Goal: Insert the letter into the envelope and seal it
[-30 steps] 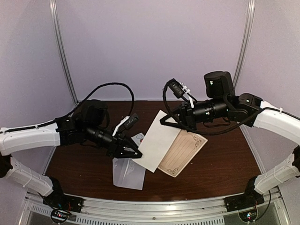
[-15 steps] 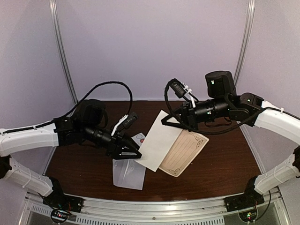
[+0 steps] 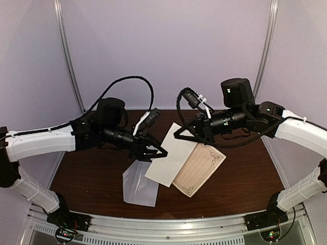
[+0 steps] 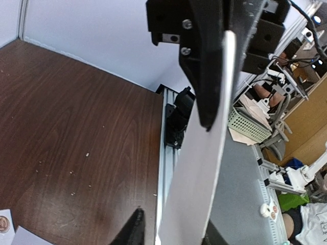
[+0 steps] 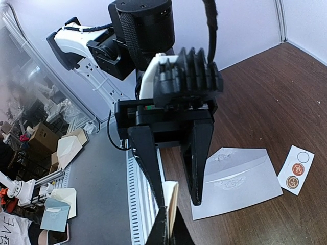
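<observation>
Since a second ago the left end effector (image 3: 159,154) has swung up and right to the left edge of the letter (image 3: 171,158) at centre frame. Its fingers stand spread either side of the sheet, not clamped. The right end effector (image 3: 177,137) pinches the letter's upper corner, tilting it above the counter (image 3: 245,173). The envelope (image 3: 139,188) lies flat at lower centre-left, below the left arm. It looks light, thin and floppy, likely to slide on wood; best pinned, then taken by the flap edge.

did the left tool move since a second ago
Yes. The left tool has shifted up and right in the top view, away from the envelope, which stayed put.
</observation>
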Controlling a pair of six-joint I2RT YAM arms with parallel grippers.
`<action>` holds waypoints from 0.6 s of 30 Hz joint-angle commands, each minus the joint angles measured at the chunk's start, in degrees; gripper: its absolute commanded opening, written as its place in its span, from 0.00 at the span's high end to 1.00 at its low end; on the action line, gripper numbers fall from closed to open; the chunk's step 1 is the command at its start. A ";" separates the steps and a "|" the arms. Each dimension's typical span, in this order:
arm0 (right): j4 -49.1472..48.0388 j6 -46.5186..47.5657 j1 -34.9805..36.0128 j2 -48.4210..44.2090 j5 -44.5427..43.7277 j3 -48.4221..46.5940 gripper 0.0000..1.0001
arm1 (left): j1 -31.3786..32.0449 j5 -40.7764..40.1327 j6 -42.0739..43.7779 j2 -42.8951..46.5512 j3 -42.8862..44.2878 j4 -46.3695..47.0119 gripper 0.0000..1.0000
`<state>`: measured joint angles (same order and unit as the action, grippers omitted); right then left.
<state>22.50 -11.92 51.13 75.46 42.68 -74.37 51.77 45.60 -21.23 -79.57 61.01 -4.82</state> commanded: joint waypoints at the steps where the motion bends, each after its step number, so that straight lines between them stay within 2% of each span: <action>1: -1.14 0.24 0.41 0.48 -0.02 0.10 1.00 | 0.12 1.65 0.67 -0.57 1.26 2.89 0.83; 3: -1.07 0.23 0.38 0.39 -1.60 -0.05 1.00 | 0.09 1.13 0.46 -0.08 0.86 2.89 0.99; 4: -1.13 0.11 0.37 0.20 -2.70 -0.14 0.97 | 0.15 0.28 0.35 0.43 0.55 3.04 1.00; 5: -1.46 -0.17 0.37 -0.05 -3.97 -0.09 0.86 | 0.10 -0.83 0.06 1.11 0.08 3.31 1.00; 6: -1.90 -0.91 0.25 -0.50 -6.00 -0.03 0.66 | 0.04 -2.31 -0.34 2.08 -0.53 3.81 1.00; 7: -2.27 -1.66 -0.04 -1.00 -8.55 0.00 0.54 | 0.08 -3.61 -0.82 2.99 -1.33 4.32 1.00; 11: -5.03 -5.22 -3.36 -3.95 -14.66 1.79 0.25 | -0.04 -8.38 -3.31 7.04 -4.47 7.60 1.00; 14: -9.74 -9.26 -6.91 -7.21 -16.75 4.96 0.15 | -0.30 -10.82 -4.67 9.82 -6.18 8.35 1.00; 18: -14.43 -14.43 -11.84 -12.36 -20.18 9.51 0.08 | -0.77 -12.37 -5.71 11.92 -7.50 8.85 1.00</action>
<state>15.25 -19.99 43.05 68.07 28.47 -68.29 51.66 36.73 -25.02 -69.78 54.98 -0.05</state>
